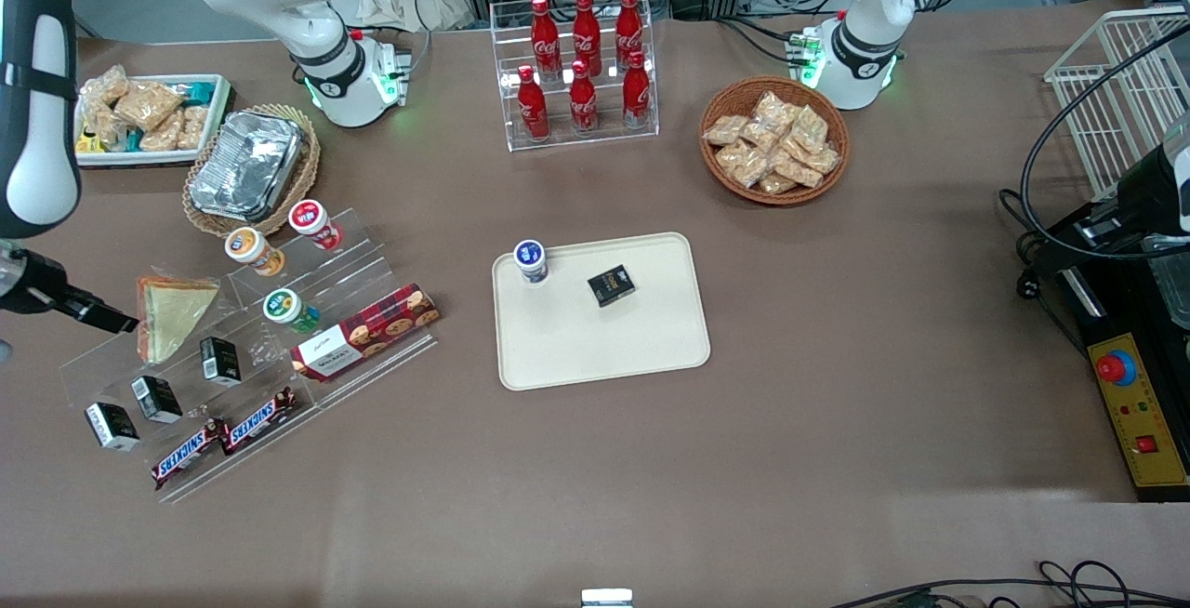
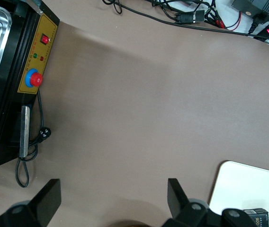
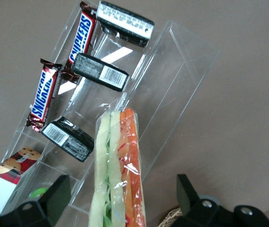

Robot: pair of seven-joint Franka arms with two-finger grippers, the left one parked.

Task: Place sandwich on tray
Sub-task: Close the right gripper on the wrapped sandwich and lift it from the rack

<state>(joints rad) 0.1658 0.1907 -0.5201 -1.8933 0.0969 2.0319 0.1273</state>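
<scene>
At the working arm's end of the table, gripper [image 3: 122, 187] still high above the acrylic stand [image 1: 251, 357], fingers [image 3: 61, 189] spread wide but not yet down around the sandwich [image 3: 118, 165] and not seen touching it: nothing clamped yet. Sandwich propped on edge on the stand's upper step, orange and green filling turned up toward the wrist camera, so probably meant to be pinched across its flat bread faces. Around it on the stepped shelves, goods laid out label-up for display: two bars reading "SNICKERS" [image 1: 191, 452], small black barcoded boxes [image 1: 156, 398], a red tartan biscuit box [image 1: 367, 331] that seems to read "Walkers". Well apart, at mid-table, the tray [image 1: 604, 348], already carrying a blue-lidded cup [image 1: 531, 259] and a black box [image 1: 611, 285], with bare room nearer the front camera. Farther from that camera, red Coca-Cola bottles [image 1: 584, 59] ranked in a clear rack.
</scene>
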